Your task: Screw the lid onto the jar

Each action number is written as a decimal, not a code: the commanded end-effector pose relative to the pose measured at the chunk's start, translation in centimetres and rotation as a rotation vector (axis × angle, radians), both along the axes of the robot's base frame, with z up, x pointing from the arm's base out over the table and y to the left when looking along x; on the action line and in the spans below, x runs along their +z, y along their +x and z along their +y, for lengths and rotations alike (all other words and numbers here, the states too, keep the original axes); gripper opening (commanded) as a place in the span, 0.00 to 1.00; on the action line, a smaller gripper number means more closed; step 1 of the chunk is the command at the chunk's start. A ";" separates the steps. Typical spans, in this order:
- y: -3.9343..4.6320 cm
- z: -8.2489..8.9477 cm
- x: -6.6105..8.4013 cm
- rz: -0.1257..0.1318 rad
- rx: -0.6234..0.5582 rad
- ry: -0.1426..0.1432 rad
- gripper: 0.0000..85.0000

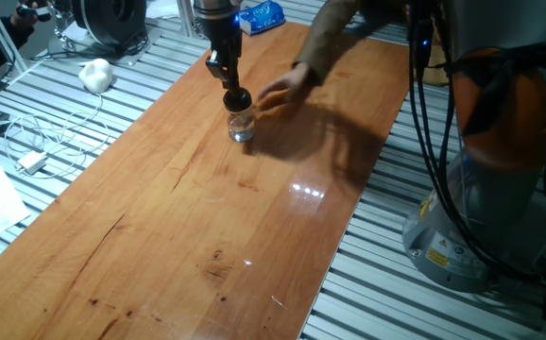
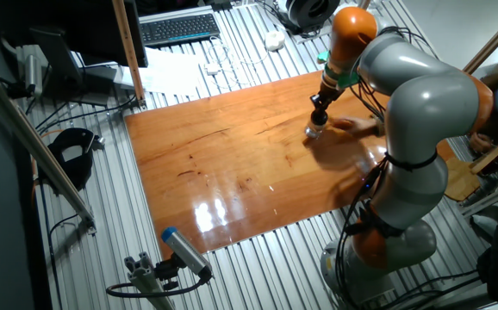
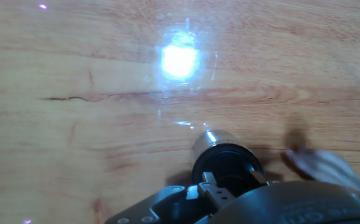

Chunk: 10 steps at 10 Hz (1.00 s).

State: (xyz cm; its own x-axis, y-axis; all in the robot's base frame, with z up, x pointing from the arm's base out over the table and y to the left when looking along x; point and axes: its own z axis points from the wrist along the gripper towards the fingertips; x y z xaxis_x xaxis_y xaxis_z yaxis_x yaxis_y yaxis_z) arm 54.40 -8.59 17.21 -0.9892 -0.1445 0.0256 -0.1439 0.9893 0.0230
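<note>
- The wooden table (image 1: 188, 217) fills the middle of both fixed views. It stands on a ribbed metal floor (image 1: 84, 142) where cables and small loose things lie.
- The grey and orange arm (image 2: 421, 112) bends over the far part of the table and reaches down with the wrist almost vertical.
- A person's hand (image 1: 287, 87) moves blurred above the wood just beside the jar, on the side toward the arm's base. In the hand view it shows as a pale smear (image 3: 320, 165) near the lid.
- The gripper (image 1: 228, 77) points straight down. Its jaws seem to be pinching the lid, but the contact itself is small and dark, so I cannot tell this for sure.
- The jar (image 1: 242, 124) stands upright on the table, directly under the gripper. It is clear glass with a shiny base.
- The lid (image 1: 237, 97) sits at the mouth of the jar, black and round. In the hand view it (image 3: 228, 167) appears centred over the glass rim.
- My judgement: the step in hand is seating and turning the lid. To do it well, keep the axis of the lid in line with the jar, press down only lightly, and turn slowly so the thread catches without crossing. The jar is light and may spin or tip with the lid if nothing holds it.
</note>
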 end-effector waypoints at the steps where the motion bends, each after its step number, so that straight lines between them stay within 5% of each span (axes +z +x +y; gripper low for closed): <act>1: 0.02 0.0 0.0 0.000 0.006 0.010 0.20; 10: 0.09 -0.1 0.1 -0.004 0.028 0.046 0.20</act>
